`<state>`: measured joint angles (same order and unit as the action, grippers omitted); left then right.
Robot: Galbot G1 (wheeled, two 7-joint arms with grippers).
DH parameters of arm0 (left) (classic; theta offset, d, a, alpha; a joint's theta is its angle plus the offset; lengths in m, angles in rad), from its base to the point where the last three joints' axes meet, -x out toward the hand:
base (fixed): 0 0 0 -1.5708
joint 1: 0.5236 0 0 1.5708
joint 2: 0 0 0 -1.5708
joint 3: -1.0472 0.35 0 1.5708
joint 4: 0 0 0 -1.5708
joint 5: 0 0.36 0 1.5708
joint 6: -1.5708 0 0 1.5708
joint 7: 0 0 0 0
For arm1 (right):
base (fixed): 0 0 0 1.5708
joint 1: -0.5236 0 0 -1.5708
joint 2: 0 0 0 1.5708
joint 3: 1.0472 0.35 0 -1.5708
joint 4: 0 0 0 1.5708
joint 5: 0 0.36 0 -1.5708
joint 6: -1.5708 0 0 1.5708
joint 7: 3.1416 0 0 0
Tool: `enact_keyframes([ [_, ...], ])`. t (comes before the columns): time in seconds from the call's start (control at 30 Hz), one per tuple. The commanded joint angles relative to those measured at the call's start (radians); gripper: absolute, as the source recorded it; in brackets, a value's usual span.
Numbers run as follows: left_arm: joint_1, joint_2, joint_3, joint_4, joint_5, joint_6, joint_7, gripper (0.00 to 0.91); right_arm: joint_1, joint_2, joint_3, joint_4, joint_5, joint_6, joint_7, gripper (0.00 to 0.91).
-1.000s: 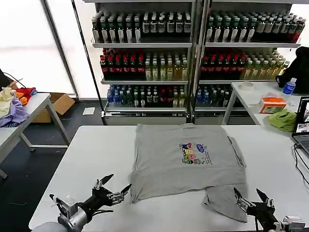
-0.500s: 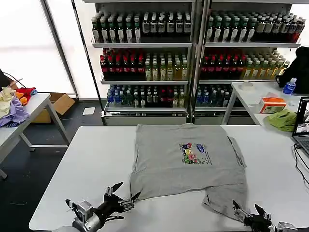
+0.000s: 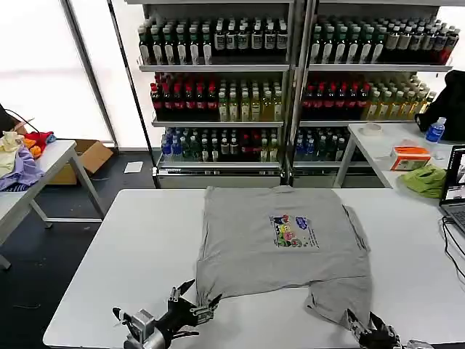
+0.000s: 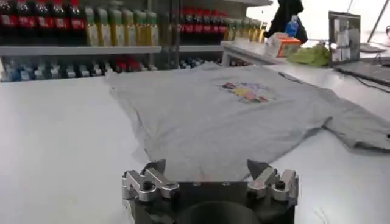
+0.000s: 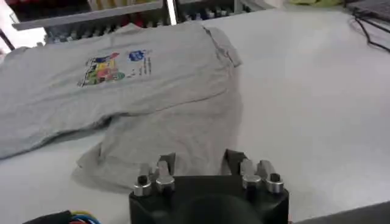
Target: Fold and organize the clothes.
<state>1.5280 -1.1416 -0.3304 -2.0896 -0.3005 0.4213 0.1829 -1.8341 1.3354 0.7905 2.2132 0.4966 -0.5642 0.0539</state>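
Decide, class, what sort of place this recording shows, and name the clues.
Probably a test room set up like a shop: shelves of bottled drinks line the back, while a grey T-shirt lies on a plain white table beside a laptop.

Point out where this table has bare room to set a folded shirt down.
Bare white table lies left of the grey T-shirt, and a narrower strip on its right, toward the laptop. The near edge is crowded: left gripper, right gripper, shirt hem.
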Motion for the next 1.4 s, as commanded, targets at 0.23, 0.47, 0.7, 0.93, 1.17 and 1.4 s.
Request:
enact_keyframes([
  [0.23, 0.004, -0.029, 0.028, 0.042, 0.073, -0.019, -0.015, 0.806, -0.004, 0.003, -0.021, -0.005, -0.008, 0.004, -0.012, 0.000],
  [0.47, 0.003, -0.027, 0.029, 0.055, 0.072, -0.023, -0.016, 0.393, -0.007, 0.008, -0.027, -0.012, -0.014, 0.015, -0.017, 0.000],
  [0.7, 0.002, -0.027, 0.026, 0.057, 0.070, -0.028, -0.018, 0.050, -0.007, 0.010, -0.023, -0.011, -0.012, 0.021, -0.018, 0.000],
  [0.93, 0.002, -0.021, 0.024, 0.073, 0.069, -0.039, -0.017, 0.010, -0.009, 0.009, -0.015, -0.008, -0.009, 0.025, -0.023, 0.000],
  [1.17, 0.008, -0.023, 0.014, 0.063, 0.067, -0.044, -0.015, 0.010, -0.016, 0.014, -0.017, 0.006, -0.008, 0.031, -0.031, 0.000],
  [1.4, 0.042, -0.026, -0.005, -0.013, 0.066, -0.041, -0.013, 0.010, -0.039, 0.028, -0.009, 0.041, -0.006, 0.042, -0.044, 0.000],
])
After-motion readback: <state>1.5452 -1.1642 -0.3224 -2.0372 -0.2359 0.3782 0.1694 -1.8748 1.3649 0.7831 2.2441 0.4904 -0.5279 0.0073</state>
